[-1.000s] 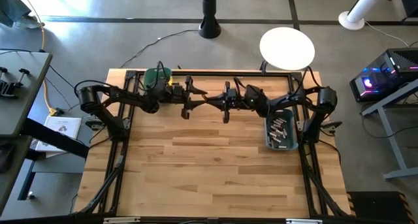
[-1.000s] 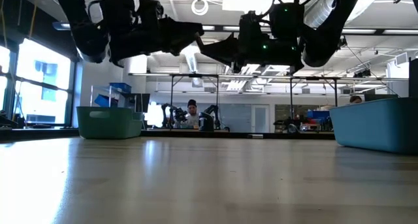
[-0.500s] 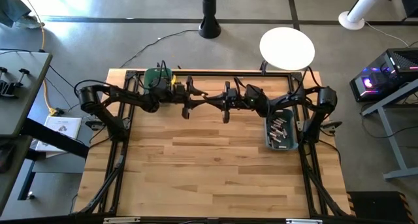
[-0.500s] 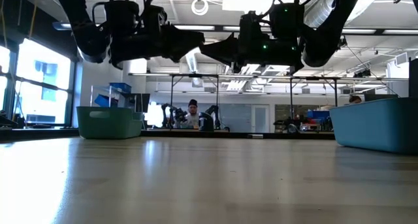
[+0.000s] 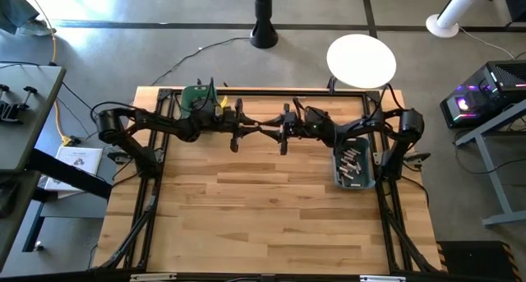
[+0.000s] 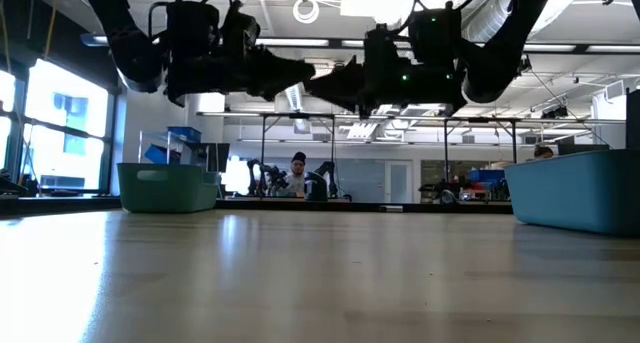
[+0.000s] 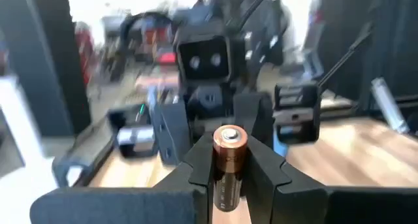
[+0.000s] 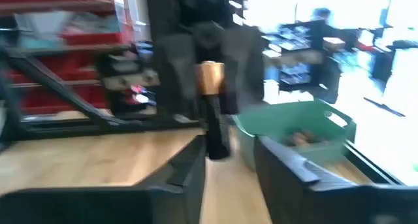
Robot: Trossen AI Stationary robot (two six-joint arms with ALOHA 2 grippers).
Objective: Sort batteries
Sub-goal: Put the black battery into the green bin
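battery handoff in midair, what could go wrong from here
1. The left gripper clamps the copper-brown battery only between its fingertips, high above the bare table; a slip would likely send it rolling.
2. The right gripper stands open very close to the battery's far end, so pulling away crooked could knock it.
3. The green bin sits at the far edge, so a hasty swing might miss it.

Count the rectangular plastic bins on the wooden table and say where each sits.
2. The green rectangular plastic bin sits at the table's far edge behind the left arm; the blue-grey rectangular plastic bin, holding loose batteries, sits beside the right arm. None appears hidden.
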